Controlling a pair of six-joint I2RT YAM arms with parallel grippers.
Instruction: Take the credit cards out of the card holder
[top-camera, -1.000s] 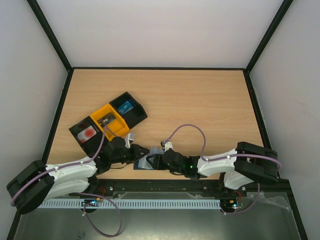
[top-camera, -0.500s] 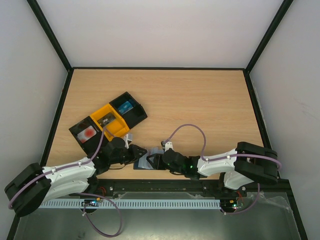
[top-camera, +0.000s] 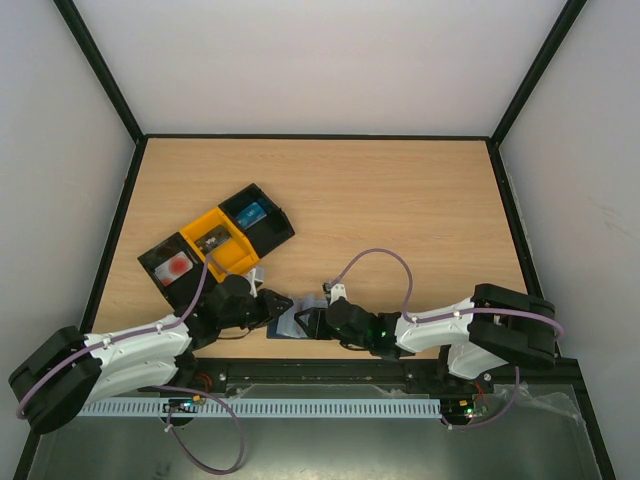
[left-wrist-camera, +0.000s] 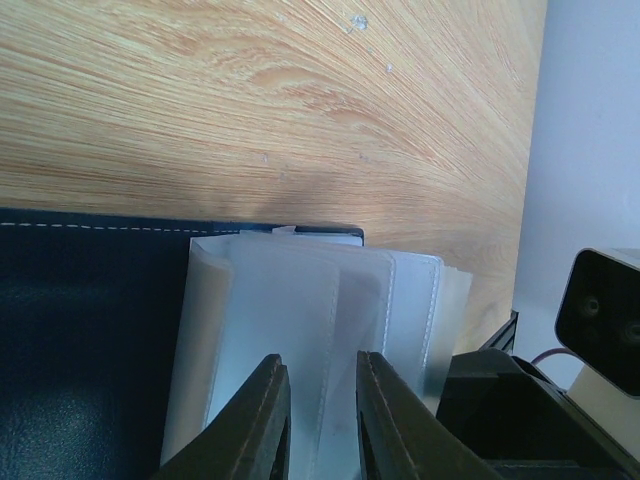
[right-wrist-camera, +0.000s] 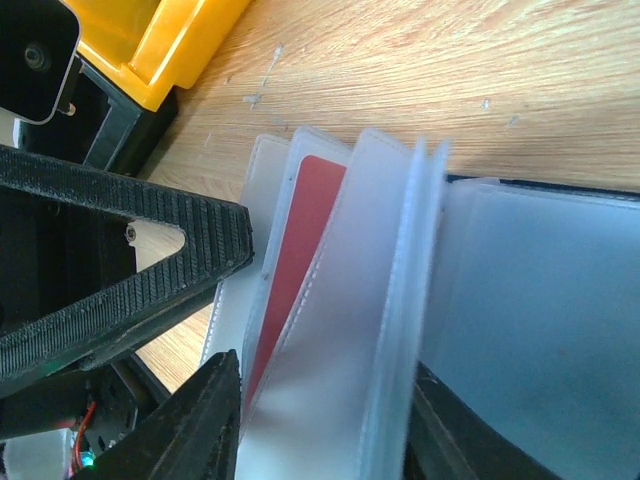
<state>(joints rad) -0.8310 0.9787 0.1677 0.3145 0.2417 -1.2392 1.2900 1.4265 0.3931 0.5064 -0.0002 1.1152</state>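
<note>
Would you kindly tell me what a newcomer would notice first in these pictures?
The left gripper and right gripper meet at the near edge of the table over the card holder, its clear sleeves fanned out between their fingers. A red card shows inside one sleeve. Beyond them to the left sits a row of black and yellow trays, with one of the credit cards in each.

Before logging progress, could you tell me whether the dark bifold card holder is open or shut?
Open: the dark card holder lies spread, its translucent plastic sleeves fanned out.
</note>
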